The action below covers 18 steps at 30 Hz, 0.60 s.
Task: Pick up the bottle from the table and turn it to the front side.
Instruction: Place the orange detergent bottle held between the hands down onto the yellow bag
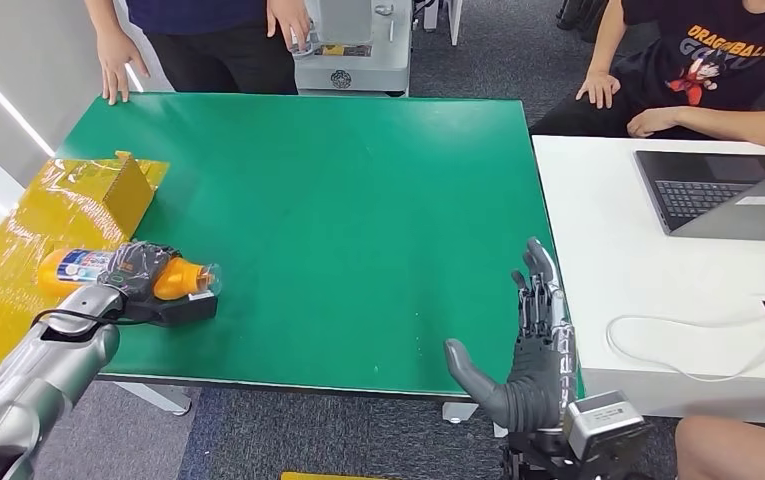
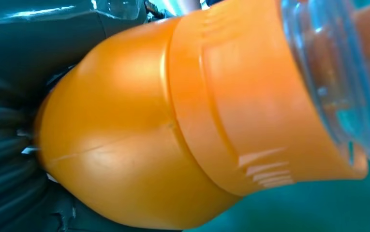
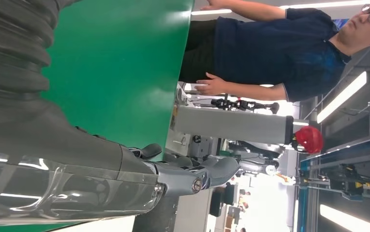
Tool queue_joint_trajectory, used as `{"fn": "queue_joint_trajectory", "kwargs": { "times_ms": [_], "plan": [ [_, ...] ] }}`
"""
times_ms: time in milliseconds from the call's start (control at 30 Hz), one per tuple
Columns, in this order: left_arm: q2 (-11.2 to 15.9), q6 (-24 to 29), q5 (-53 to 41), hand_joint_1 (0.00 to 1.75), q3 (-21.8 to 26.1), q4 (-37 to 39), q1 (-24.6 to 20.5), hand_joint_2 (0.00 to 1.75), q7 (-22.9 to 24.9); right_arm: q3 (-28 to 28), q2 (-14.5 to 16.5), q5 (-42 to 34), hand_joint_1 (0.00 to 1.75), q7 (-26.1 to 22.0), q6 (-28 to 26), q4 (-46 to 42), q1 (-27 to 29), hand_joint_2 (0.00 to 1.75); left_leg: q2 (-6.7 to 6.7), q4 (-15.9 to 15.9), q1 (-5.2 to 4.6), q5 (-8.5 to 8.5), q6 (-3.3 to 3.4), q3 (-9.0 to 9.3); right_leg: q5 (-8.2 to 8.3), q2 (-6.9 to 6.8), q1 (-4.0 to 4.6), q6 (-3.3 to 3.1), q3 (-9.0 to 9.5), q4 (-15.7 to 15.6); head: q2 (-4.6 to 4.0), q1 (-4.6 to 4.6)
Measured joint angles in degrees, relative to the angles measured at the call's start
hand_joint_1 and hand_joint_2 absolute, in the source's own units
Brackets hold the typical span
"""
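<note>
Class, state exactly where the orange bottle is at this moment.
In the head view the orange bottle lies on its side at the green table's left edge, gripped by the left hand, beside the yellow cardboard box.

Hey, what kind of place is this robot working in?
Probably a robotics lab or test workshop: a green table set up for trials, a laptop on a white desk beside it, and people standing by watching.
</note>
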Motion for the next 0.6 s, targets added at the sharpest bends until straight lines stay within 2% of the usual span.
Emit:
{"fn": "queue_joint_trajectory", "kwargs": {
  "times_ms": [267, 600],
  "plan": [
    [-1.43, -1.39, -0.85, 1.75, 0.0, 0.02, -2.46, 1.75, 1.01, 0.05, -0.53, -0.1, 0.0, 0.03, -0.62, 0.22, 0.0, 1.75, 0.02, 0.0, 0.0, 0.0, 0.0, 0.0, 0.0, 0.02, 0.0, 0.0, 0.0, 0.0, 0.0, 0.0],
    [-1.73, -1.97, -1.21, 1.75, 0.01, 0.33, -2.81, 1.75, 2.45, 0.03, -0.64, 0.19, 0.0, 0.65, -0.87, 0.1, -0.01, 1.75, 0.02, -0.01, 0.0, 0.0, 0.0, 0.0, 0.0, 0.02, 0.0, 0.0, 0.0, 0.01, 0.0, 0.0]
  ]
}}
